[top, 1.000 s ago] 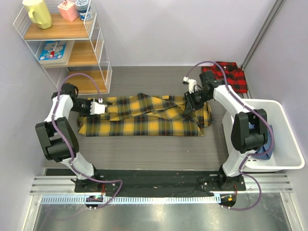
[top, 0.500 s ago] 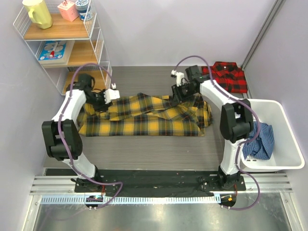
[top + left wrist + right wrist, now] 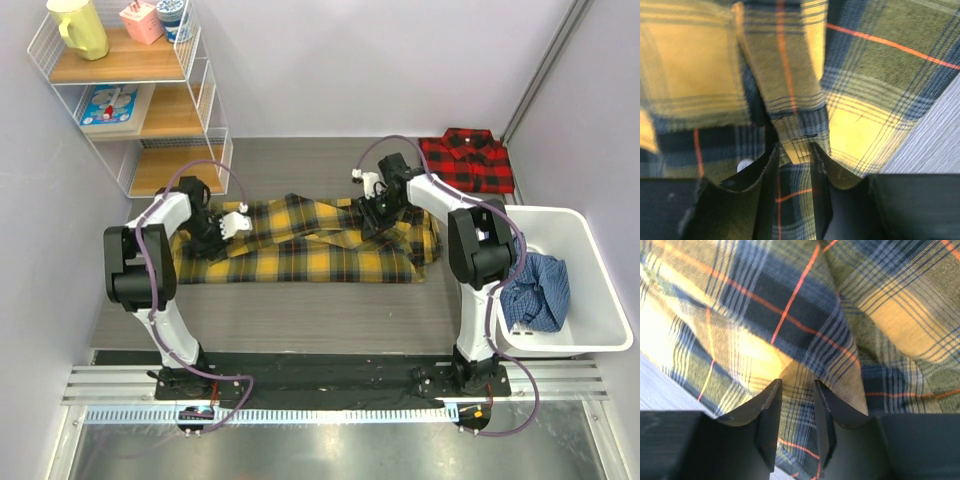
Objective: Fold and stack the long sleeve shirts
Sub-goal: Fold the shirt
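The yellow plaid long sleeve shirt [image 3: 300,245] lies spread across the middle of the table with folds along its back edge. My left gripper [image 3: 228,225] is down on its left part. Its jaws are narrowly open astride a folded strip of the cloth [image 3: 790,100]. My right gripper [image 3: 372,207] presses on the shirt's back right part. It is also narrowly open, with plaid cloth [image 3: 800,330] showing in the gap beside a pointed fold. The red-and-black shirt [image 3: 466,160] lies folded at the back right corner.
A white bin [image 3: 600,300] holding blue cloth [image 3: 538,290] stands at the right edge. A wire-and-wood shelf unit [image 3: 140,100] with small items stands at the back left. Grey walls close in the table on three sides.
Both grippers shifted slightly inward over the shirt, then came down onto the cloth. The left jaws have narrowed and the right jaws have widened slightly.
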{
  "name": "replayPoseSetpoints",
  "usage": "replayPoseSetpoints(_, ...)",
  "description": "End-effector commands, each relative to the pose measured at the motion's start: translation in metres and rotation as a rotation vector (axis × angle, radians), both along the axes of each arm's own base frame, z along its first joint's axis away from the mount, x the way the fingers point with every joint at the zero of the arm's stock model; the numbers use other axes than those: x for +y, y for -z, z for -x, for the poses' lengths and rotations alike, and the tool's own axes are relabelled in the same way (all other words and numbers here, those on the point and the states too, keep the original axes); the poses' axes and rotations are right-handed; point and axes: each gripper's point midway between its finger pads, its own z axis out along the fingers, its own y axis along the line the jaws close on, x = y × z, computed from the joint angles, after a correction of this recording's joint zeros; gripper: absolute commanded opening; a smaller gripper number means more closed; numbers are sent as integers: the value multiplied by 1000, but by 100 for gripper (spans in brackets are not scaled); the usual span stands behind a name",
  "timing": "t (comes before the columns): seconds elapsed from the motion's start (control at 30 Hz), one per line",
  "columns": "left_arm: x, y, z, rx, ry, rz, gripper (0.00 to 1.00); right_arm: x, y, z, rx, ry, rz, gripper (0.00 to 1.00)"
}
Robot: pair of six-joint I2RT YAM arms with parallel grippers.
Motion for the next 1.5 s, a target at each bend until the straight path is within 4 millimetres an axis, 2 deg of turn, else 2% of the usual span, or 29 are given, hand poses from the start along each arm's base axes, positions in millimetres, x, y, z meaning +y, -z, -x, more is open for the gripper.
replayPoseSetpoints(0.0, -11, -51, -25, -118, -75, 102, 37, 2, -62, -9, -158, -72, -37, 40)
replayPoseSetpoints(0.07, -23, -78, -25, -154, -88, 169, 41, -1, -75, -11, -210, -100, -24, 45)
replayPoseSetpoints(0.1, -33, -88, -23, -159, -86, 221, 47, -6, -82, -13, -251, -118, -2, 47)
replayPoseSetpoints(0.17, -42, -98, -18, -160, -96, 237, 50, -12, -85, -15, -280, -138, 34, 52)
replayPoseSetpoints(0.23, -46, -92, -11, -142, -78, 206, 52, -16, -83, -16, -288, -143, 57, 55)
replayPoseSetpoints(0.3, -39, -88, -12, -162, -111, 163, 54, -20, -76, -23, -293, -137, 89, 57)
replayPoseSetpoints(0.33, -50, -80, -10, -162, -82, 157, 54, -20, -74, -25, -295, -138, 97, 57)
replayPoseSetpoints(0.37, -51, -79, -10, -170, -79, 153, 55, -21, -75, -30, -301, -134, 106, 62)
replayPoseSetpoints(0.47, -52, -66, -10, -166, -79, 112, 55, -23, -65, -35, -288, -139, 137, 64)
replayPoseSetpoints(0.53, -49, -55, -10, -154, -78, 73, 56, -26, -58, -35, -278, -155, 162, 69)
replayPoseSetpoints(0.7, -39, -29, -12, -144, -59, -9, 58, -32, -45, -28, -254, -195, 206, 70)
replayPoseSetpoints(0.83, -28, -16, -11, -127, -49, -77, 56, -35, -34, -27, -247, -213, 230, 63)
replayPoseSetpoints(0.93, -21, -14, -15, -128, -48, -123, 43, -36, -30, -32, -259, -208, 249, 54)
replayPoseSetpoints(1.0, -18, -17, -16, -130, -48, -138, 30, -37, -32, -33, -268, -204, 254, 42)
replayPoseSetpoints(1.03, -18, -22, -20, -141, -52, -140, 26, -37, -32, -33, -270, -206, 253, 39)
replayPoseSetpoints(1.07, -17, -25, -21, -141, -54, -141, 17, -37, -33, -32, -267, -207, 252, 33)
replayPoseSetpoints(1.13, -19, -36, -24, -148, -54, -136, 8, -38, -38, -31, -277, -209, 251, 26)
replayPoseSetpoints(1.17, -18, -45, -27, -166, -56, -132, 0, -39, -40, -32, -279, -208, 252, 23)
replayPoseSetpoints(1.2, -17, -50, -28, -176, -60, -130, 0, -38, -45, -32, -293, -210, 252, 20)
replayPoseSetpoints(1.3, -13, -69, -31, -211, -54, -132, 0, -38, -55, -30, -308, -205, 246, 17)
replayPoseSetpoints(1.4, -8, -89, -32, -244, -39, -132, 0, -36, -70, -26, -323, -210, 220, 18)
replayPoseSetpoints(1.47, -5, -95, -29, -243, -23, -134, 0, -34, -78, -19, -325, -224, 205, 18)
